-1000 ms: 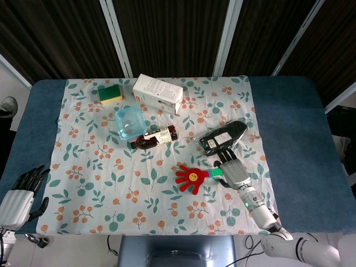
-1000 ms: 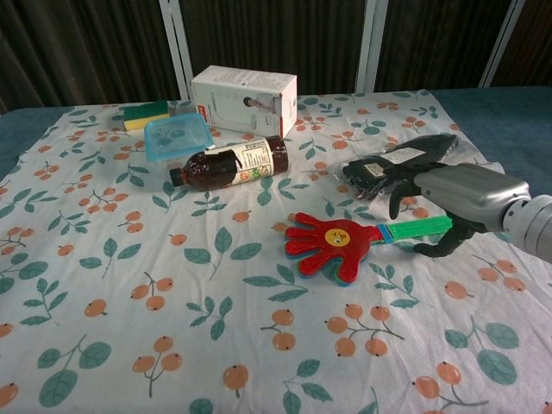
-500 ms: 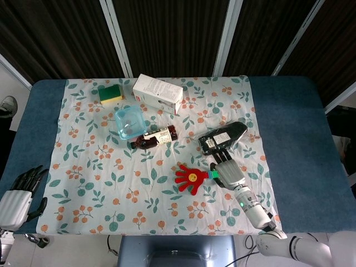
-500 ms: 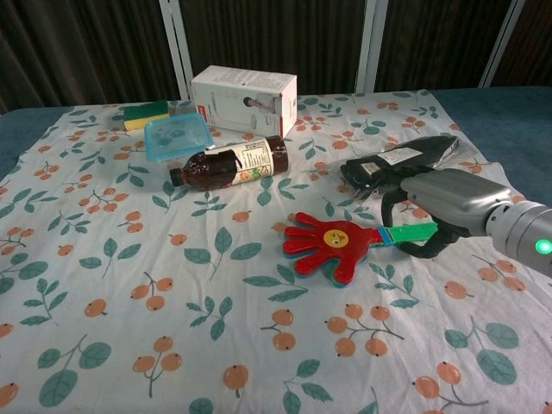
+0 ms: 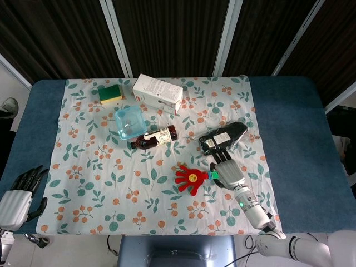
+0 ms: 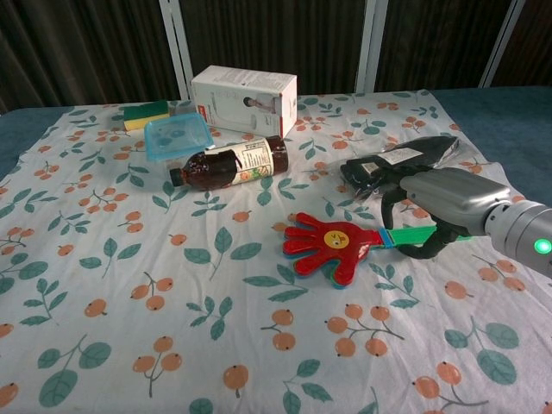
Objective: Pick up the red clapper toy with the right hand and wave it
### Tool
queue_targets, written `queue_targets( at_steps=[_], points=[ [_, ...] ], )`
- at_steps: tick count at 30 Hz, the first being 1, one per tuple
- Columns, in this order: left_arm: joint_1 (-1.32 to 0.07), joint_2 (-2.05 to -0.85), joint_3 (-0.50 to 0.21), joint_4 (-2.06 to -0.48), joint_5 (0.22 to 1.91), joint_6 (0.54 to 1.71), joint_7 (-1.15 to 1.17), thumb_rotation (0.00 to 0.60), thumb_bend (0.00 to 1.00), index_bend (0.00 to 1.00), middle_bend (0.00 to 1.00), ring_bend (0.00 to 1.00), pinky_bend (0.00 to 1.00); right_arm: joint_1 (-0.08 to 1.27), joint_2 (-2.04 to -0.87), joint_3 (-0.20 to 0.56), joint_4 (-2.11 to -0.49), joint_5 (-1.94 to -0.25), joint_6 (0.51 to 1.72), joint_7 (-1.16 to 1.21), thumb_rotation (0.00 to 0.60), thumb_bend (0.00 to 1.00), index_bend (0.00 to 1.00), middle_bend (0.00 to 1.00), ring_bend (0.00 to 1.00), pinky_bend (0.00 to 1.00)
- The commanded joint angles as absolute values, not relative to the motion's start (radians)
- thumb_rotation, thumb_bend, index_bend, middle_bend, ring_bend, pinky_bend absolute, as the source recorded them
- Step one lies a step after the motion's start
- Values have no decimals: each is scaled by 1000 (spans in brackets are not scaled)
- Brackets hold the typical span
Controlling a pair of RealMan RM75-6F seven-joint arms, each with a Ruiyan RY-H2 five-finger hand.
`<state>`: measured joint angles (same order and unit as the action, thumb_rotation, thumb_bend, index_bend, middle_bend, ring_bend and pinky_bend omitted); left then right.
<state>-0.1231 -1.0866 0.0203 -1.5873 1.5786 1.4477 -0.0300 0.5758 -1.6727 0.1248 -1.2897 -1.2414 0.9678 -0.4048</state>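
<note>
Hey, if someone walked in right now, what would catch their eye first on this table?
Probably the bright red hand-shaped clapper toy with a yellow smiley face, lying near the front right of the floral tablecloth. The robot's silver right hand is curled around its green handle. Behind sit a brown glass bottle on its side and a white cardboard box.

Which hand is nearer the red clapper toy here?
Right. The right hand has its fingers curled around the red clapper toy by its green handle; the left hand sits off the cloth, far away.
</note>
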Motion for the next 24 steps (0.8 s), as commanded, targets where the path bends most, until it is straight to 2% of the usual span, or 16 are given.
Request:
queue_targets(
  at_steps=[1, 8, 11, 12, 14, 17, 18, 21, 24],
  points=[
    [-122, -1086, 20, -1587, 1580, 1449, -31, 600, 469, 0, 0, 0, 121, 576, -1675, 123, -1288, -1239, 970, -406, 600, 407, 604, 39, 0, 0],
    [-123, -1087, 19, -1587, 1581, 1450, -31, 600, 469, 0, 0, 0, 121, 575, -1680, 120, -1282, -1246, 989, -398, 600, 410, 679, 113, 0, 0],
    [-122, -1087, 19, -1587, 1582, 1451, -30, 600, 469, 0, 0, 0, 121, 575, -1680, 115, -1283, -1255, 995, -398, 600, 438, 725, 189, 7, 0],
    [-122, -1087, 20, -1587, 1583, 1452, -31, 600, 470, 0, 0, 0, 121, 575, -1680, 113, -1283, -1263, 1001, -394, 600, 463, 746, 240, 43, 13],
    [-121, -1087, 20, -1587, 1584, 1456, -32, 600, 470, 0, 0, 0, 122, 573, -1681, 108, -1285, -1290, 1020, -374, 600, 494, 779, 336, 160, 116],
    [-119, -1085, 20, -1586, 1586, 1460, -34, 600, 469, 0, 0, 0, 123, 568, -1678, 100, -1294, -1332, 1048, -326, 600, 517, 837, 489, 415, 429],
    [-118, -1085, 20, -1586, 1586, 1461, -35, 600, 470, 0, 0, 0, 123, 567, -1676, 98, -1296, -1346, 1057, -314, 600, 522, 847, 514, 462, 488],
    [-116, -1085, 20, -1585, 1587, 1464, -37, 600, 470, 0, 0, 0, 124, 565, -1674, 90, -1299, -1390, 1087, -277, 600, 536, 876, 569, 564, 609],
    [-115, -1085, 21, -1585, 1590, 1466, -38, 600, 469, 0, 0, 0, 124, 564, -1672, 83, -1304, -1415, 1102, -261, 600, 539, 900, 597, 618, 656]
  ],
)
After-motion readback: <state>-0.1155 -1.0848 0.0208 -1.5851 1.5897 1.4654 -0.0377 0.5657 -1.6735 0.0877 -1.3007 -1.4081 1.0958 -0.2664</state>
